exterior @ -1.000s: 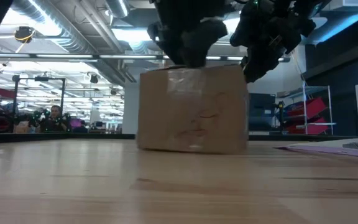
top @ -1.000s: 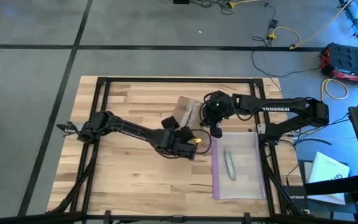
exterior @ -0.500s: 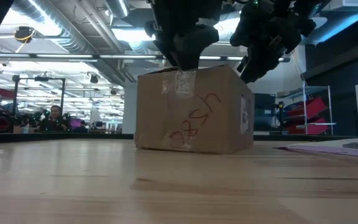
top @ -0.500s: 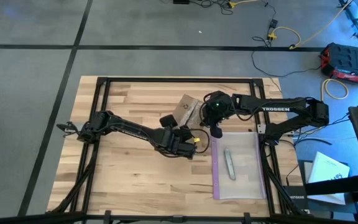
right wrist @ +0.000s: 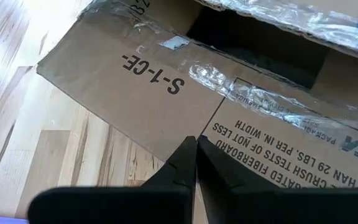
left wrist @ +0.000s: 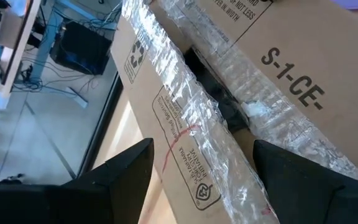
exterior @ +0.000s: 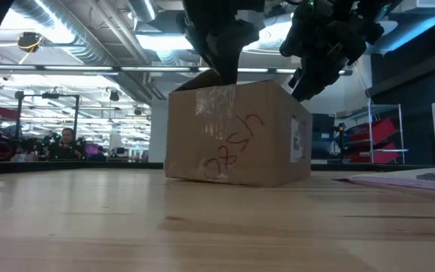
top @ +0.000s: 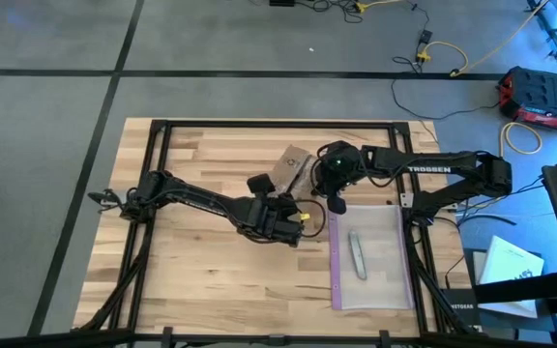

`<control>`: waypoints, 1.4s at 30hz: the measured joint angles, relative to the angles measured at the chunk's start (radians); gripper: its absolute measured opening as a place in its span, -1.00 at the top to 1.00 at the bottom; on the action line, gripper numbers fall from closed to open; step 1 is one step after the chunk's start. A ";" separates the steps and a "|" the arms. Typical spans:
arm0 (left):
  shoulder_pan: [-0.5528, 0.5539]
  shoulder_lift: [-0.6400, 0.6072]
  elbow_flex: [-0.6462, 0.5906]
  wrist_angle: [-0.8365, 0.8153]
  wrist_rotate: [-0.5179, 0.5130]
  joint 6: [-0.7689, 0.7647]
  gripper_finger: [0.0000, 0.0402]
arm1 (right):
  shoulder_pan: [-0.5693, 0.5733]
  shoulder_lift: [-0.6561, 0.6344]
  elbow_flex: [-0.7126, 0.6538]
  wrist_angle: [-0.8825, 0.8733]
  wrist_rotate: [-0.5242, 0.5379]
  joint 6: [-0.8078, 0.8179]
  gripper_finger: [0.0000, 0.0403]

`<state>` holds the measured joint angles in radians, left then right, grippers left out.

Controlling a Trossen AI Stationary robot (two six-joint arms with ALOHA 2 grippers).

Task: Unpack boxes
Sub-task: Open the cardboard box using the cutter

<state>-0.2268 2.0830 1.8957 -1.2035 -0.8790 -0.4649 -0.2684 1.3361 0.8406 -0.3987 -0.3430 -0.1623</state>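
A brown cardboard box (top: pixel 292 167) stands on its base on the wooden table (top: pixel 201 261), with clear tape over its top flaps and a red scribble on its near face (exterior: pixel 236 145). My left gripper (left wrist: pixel 205 171) is open at the box's top. Its fingers straddle the taped flap (left wrist: pixel 179 124), one over the dark slit between the flaps and one outside the box. My right gripper (right wrist: pixel 192 142) is shut, its tips at the top flap printed "S-1-CE" (right wrist: pixel 154 68). In the low view it shows at the box's top right corner (exterior: pixel 300 89). My left gripper stands across the taped flap's edge (left wrist: pixel 194 155), slanting down from the table's near left. Whether a finger touches the flap I cannot tell. My right gripper's shut fingertips (right wrist: pixel 185 149) lie at the top flap (right wrist: pixel 166 124), slanting down from the table's right. Whether they touch it I cannot tell.
A clear plastic bag with a purple zip edge (top: pixel 375 261) lies at the near right, with a small grey tool (top: pixel 356 254) on it. Bare wood lies to the near left. A person (exterior: pixel 67 139) shows far off in the room behind.
The box has turned about on the table: the low view now shows its scribbled face at a slant, plus a second side. My left gripper has risen a little and rolled at the box's top. The flap edge under it stands slightly raised.
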 joint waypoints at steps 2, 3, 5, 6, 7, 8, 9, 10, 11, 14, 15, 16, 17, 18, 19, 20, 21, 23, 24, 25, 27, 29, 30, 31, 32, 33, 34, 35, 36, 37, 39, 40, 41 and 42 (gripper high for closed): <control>0.000 0.000 0.000 -0.009 -0.005 0.004 -0.30 | 0.000 0.000 0.000 0.000 -0.006 0.000 1.00; 0.000 0.000 0.000 -0.026 -0.014 -0.008 -0.30 | 0.000 0.000 0.000 0.000 -0.007 0.000 1.00; 0.000 -0.005 0.000 -0.073 -0.030 -0.056 -0.30 | 0.000 0.000 0.000 0.000 -0.008 0.000 1.00; 0.001 -0.007 0.000 -0.110 -0.031 -0.068 -0.30 | 0.000 0.000 0.000 -0.006 -0.010 0.000 1.00; 0.001 -0.008 0.000 -0.147 -0.031 -0.081 -0.30 | 0.000 -0.001 -0.001 -0.010 -0.012 0.000 1.00; 0.001 -0.008 0.000 -0.164 -0.031 -0.100 -0.30 | 0.000 -0.001 -0.001 -0.009 -0.012 -0.001 1.00; 0.001 -0.008 0.000 -0.186 -0.031 -0.119 -0.30 | 0.000 0.000 0.000 -0.007 -0.013 0.000 1.00; 0.001 -0.008 0.000 -0.214 -0.031 -0.140 -0.30 | 0.000 0.000 0.000 -0.009 -0.016 0.000 1.00; 0.001 -0.008 -0.001 -0.233 -0.031 -0.161 -0.30 | 0.000 0.000 0.000 -0.010 -0.016 0.000 1.00; 0.001 -0.008 0.000 -0.257 -0.032 -0.203 -0.30 | 0.000 0.000 0.000 -0.010 -0.017 0.000 1.00; 0.001 -0.008 0.000 -0.258 -0.032 -0.210 -0.30 | 0.000 0.000 0.000 -0.010 -0.017 -0.001 1.00; 0.001 -0.008 0.000 -0.256 -0.035 -0.219 -0.30 | 0.000 0.000 0.000 -0.010 -0.017 0.000 1.00; 0.001 -0.008 0.000 -0.255 -0.040 -0.233 -0.30 | 0.000 0.000 0.000 -0.010 -0.017 -0.001 1.00; 0.001 -0.008 0.000 -0.255 -0.044 -0.245 -0.30 | 0.000 0.000 0.000 -0.010 -0.017 0.000 1.00; 0.001 -0.008 0.000 -0.256 -0.048 -0.261 -0.30 | 0.000 0.000 0.000 -0.010 -0.017 -0.001 1.00; 0.001 -0.008 0.000 -0.255 -0.050 -0.273 -0.30 | 0.000 0.000 0.000 -0.010 -0.017 -0.001 1.00; 0.001 -0.008 0.000 -0.254 -0.052 -0.285 -0.30 | 0.000 0.000 0.000 -0.010 -0.017 -0.001 1.00; 0.001 -0.008 0.000 -0.253 -0.053 -0.299 -0.24 | 0.000 0.000 0.000 -0.010 -0.017 -0.001 1.00; 0.001 -0.008 0.000 -0.253 -0.054 -0.310 -0.20 | 0.000 0.000 0.000 -0.010 -0.017 -0.001 1.00; 0.000 -0.008 0.000 -0.252 -0.054 -0.318 -0.15 | 0.000 0.000 0.000 -0.010 -0.017 -0.001 1.00; 0.000 -0.010 0.000 -0.245 -0.053 -0.326 0.00 | 0.000 0.000 -0.001 -0.010 -0.017 -0.001 1.00; 0.000 -0.014 0.000 -0.230 -0.051 -0.326 0.24 | 0.000 0.000 -0.001 -0.011 -0.017 -0.003 1.00; 0.001 -0.017 0.000 -0.222 -0.047 -0.320 0.38 | 0.000 0.001 -0.001 -0.011 -0.017 -0.003 1.00; 0.001 -0.019 0.000 -0.215 -0.046 -0.317 0.53 | 0.000 0.001 -0.001 -0.011 -0.018 -0.003 1.00; 0.001 -0.020 0.000 -0.212 -0.046 -0.315 0.69 | 0.000 0.001 -0.001 -0.011 -0.017 -0.003 1.00; 0.000 -0.021 0.000 -0.211 -0.045 -0.313 0.84 | 0.000 0.001 -0.001 -0.011 -0.017 -0.003 1.00; 0.001 -0.021 0.000 -0.204 -0.043 -0.312 0.91 | 0.000 0.001 -0.001 -0.011 -0.017 -0.003 1.00; 0.001 -0.021 0.000 -0.195 -0.041 -0.313 0.94 | 0.000 0.001 -0.001 -0.011 -0.018 -0.003 1.00; 0.001 -0.021 0.000 -0.193 -0.040 -0.314 0.95 | 0.000 0.001 -0.001 -0.011 -0.019 -0.003 1.00; 0.004 -0.021 0.000 -0.193 -0.036 -0.318 0.97 | 0.000 0.001 -0.001 -0.011 -0.021 -0.003 1.00; 0.010 -0.021 0.000 -0.192 -0.026 -0.321 0.99 | 0.000 0.001 -0.001 -0.009 -0.025 -0.003 1.00; 0.013 -0.021 0.000 -0.192 -0.022 -0.321 0.99 | 0.000 0.001 -0.001 -0.009 -0.027 -0.003 1.00; 0.016 -0.021 0.000 -0.191 -0.020 -0.321 0.99 | 0.000 0.001 -0.001 -0.009 -0.032 -0.003 1.00; 0.019 -0.021 0.000 -0.191 -0.018 -0.321 0.99 | 0.000 0.001 -0.001 -0.010 -0.037 -0.004 1.00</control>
<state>-0.2080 2.0624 1.8954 -1.3949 -0.8966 -0.7856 -0.2686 1.3373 0.8398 -0.4090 -0.3804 -0.1664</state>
